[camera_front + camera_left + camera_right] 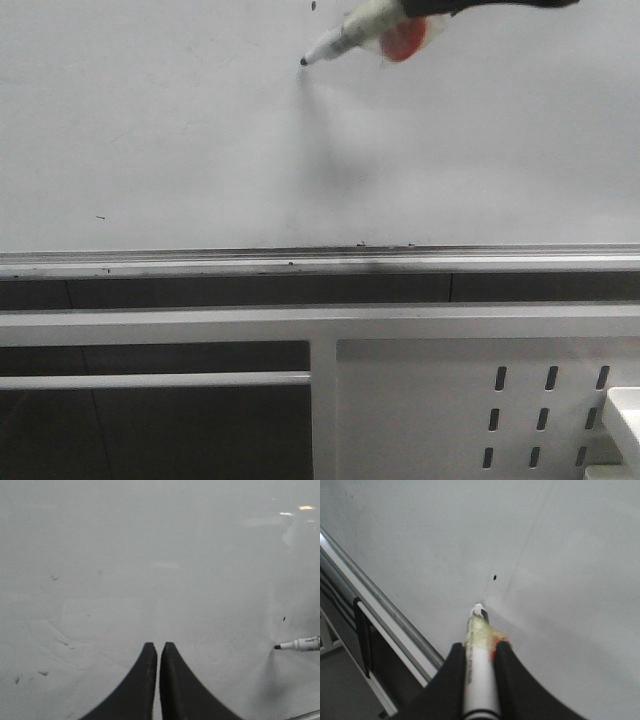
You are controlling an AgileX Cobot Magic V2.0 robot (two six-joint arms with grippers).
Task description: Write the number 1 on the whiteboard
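Note:
The whiteboard [150,140] fills the upper front view, glossy white with a silver rail [320,262] along its lower edge. My right gripper [479,647] is shut on a white marker [479,680]; its black tip [304,62] touches or nearly touches the board near the top. The marker also shows at the edge of the left wrist view [300,644]. No vertical stroke of the number 1 shows; only a small black dot [494,577] lies near the tip. My left gripper [158,647] is shut and empty, facing the whiteboard [150,555].
A white perforated metal panel [480,400] and a white frame bar [160,380] lie below the rail. Small specks and faint smudges [55,578] mark the board. A white block [625,415] sits at the lower right.

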